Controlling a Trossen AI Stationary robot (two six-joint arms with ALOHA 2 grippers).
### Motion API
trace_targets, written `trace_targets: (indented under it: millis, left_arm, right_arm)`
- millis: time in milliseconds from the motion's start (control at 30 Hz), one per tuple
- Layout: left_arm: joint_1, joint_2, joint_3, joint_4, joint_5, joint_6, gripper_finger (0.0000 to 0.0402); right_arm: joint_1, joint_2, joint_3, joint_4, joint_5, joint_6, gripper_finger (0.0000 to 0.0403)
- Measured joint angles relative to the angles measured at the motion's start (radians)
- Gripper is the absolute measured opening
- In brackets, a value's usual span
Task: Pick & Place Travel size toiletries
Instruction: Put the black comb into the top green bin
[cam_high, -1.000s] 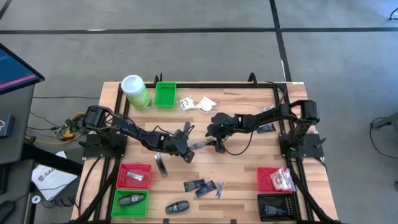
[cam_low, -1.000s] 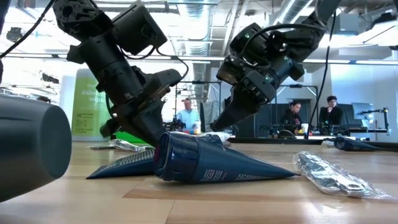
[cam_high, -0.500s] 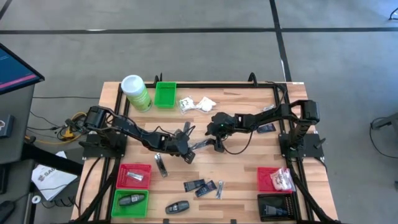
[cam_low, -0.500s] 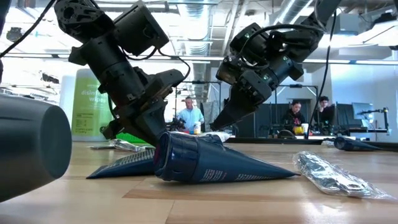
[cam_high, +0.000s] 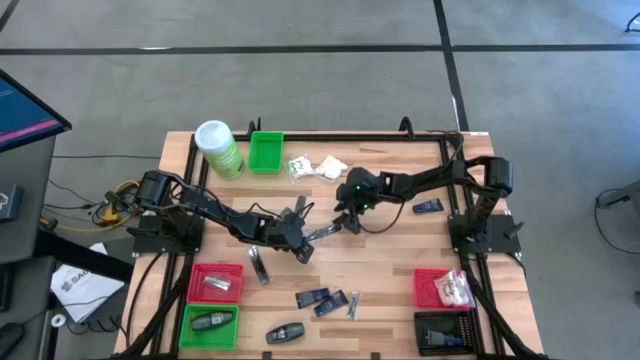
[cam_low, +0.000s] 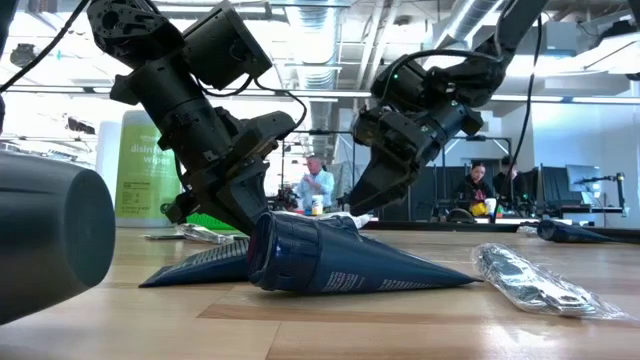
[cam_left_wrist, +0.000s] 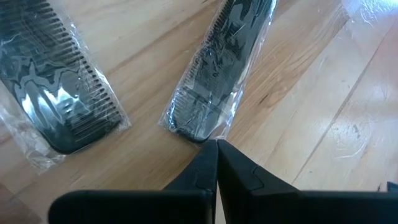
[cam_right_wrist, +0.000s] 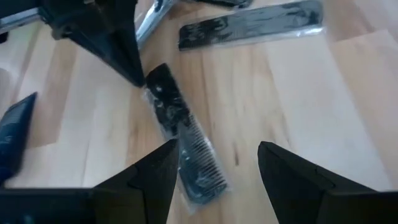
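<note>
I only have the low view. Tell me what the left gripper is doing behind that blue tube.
Observer: The left gripper is shut, its tips right at one end of a wrapped black comb lying flat.
Operator: Now report the right one.
Observer: The right gripper is open, poised above that same comb.
Operator: Name anything beside it.
Observer: A second wrapped comb lies close by, apart from the first.

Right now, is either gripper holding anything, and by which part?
Nothing is held. The left gripper is shut and empty, its tips at one end of a wrapped comb; the right gripper hangs open above it.
</note>
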Motion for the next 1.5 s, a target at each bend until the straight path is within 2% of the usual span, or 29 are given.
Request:
trace_targets:
  millis: [300, 400, 633, 700, 900, 1033, 1433, 1500]
  left_arm:
    - [0.0, 0.001, -0.001, 0.0, -0.002, 0.012, 0.0]
    - [0.0, 0.001, -0.001, -0.003, -0.003, 0.012, 0.0]
    - [0.0, 0.001, -0.001, -0.007, -0.002, 0.014, 0.0]
    - [-0.001, 0.001, -0.001, -0.009, -0.004, 0.014, 0.0]
    - [0.0, 0.001, -0.001, -0.012, -0.003, 0.012, 0.0]
    - [-0.001, 0.001, -0.001, -0.011, -0.005, 0.012, 0.0]
    - [-0.001, 0.002, -0.001, -0.011, -0.024, 0.02, 0.0]
    - [-0.001, 0.002, -0.001, -0.011, -0.029, 0.02, 0.0]
  right_arm:
    - [-0.006, 0.003, 0.001, -0.022, -0.04, 0.008, 0.0212]
    - [-0.003, 0.045, 0.029, -0.076, -0.051, 0.028, 0.0212]
    - [-0.018, 0.125, 0.152, -0.171, -0.054, 0.031, 0.0212]
    - [-0.02, 0.147, 0.196, -0.178, -0.072, 0.006, 0.0212]
    - [-0.005, 0.197, 0.276, -0.361, -0.132, -0.114, 0.0212]
    - [0.0, 0.208, 0.277, -0.377, -0.201, -0.103, 0.0212]
    - [0.009, 0.209, 0.276, -0.429, -0.253, -0.099, 0.0212]
    - [0.009, 0.21, 0.274, -0.439, -0.289, -0.083, 0.0212]
